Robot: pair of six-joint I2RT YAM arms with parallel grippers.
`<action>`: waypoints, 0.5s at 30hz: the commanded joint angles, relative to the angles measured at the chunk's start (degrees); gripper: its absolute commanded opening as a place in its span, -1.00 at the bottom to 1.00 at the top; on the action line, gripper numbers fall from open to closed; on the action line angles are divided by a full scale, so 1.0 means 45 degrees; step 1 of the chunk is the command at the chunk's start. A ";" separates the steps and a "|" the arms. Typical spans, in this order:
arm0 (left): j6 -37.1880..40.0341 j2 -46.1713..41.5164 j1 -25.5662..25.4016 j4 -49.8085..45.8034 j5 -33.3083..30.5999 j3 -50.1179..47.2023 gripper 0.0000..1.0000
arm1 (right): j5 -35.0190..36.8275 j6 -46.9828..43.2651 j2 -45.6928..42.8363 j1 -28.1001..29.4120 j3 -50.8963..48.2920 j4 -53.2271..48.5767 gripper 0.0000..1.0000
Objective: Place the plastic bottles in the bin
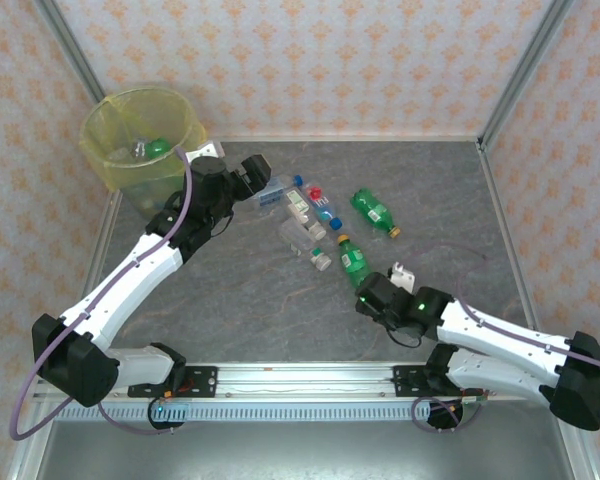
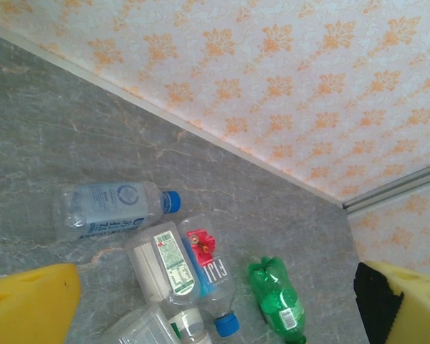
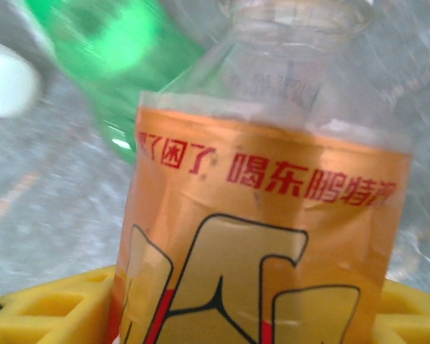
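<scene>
Grey marbled table (image 1: 280,330), with orange-flowered wallpaper (image 1: 330,60) on 3 sides. The bin (image 1: 98,150) stands at the table's 10 o'clock corner with a green bottle (image 1: 158,147) inside. The left gripper (image 1: 263,172) hangs near the bin's 4 o'clock, jaws wide apart and empty. A clear blue-capped bottle (image 1: 277,190) lies just beside it at 4 o'clock. The right gripper (image 1: 372,298) sits at 6 o'clock of the loose bottles (image 1: 325,210). An orange-labelled bottle (image 3: 265,244) lies between its yellow fingers (image 3: 50,301); whether they clamp it, I cannot tell.
</scene>
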 commanded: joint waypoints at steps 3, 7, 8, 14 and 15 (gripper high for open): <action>-0.0436 -0.0024 0.0145 0.0552 0.1143 0.0318 0.98 | 0.1816 -0.2023 0.0374 0.0091 0.1546 0.0143 0.25; -0.0694 0.0136 0.0177 0.0977 0.2237 0.0299 0.98 | 0.2086 -0.3865 0.0792 0.0091 0.2433 0.1294 0.24; -0.0796 0.0240 0.0173 0.1023 0.2518 0.0351 0.98 | 0.2167 -0.4445 0.0967 0.0100 0.2693 0.1639 0.24; -0.0994 0.0594 0.0185 0.1389 0.4180 0.0484 0.92 | 0.2200 -0.7641 0.2252 0.0246 0.4234 0.3209 0.24; -0.0955 0.0640 0.0186 0.1489 0.4447 0.0464 0.89 | 0.2126 -0.8135 0.2451 0.0262 0.4463 0.3430 0.24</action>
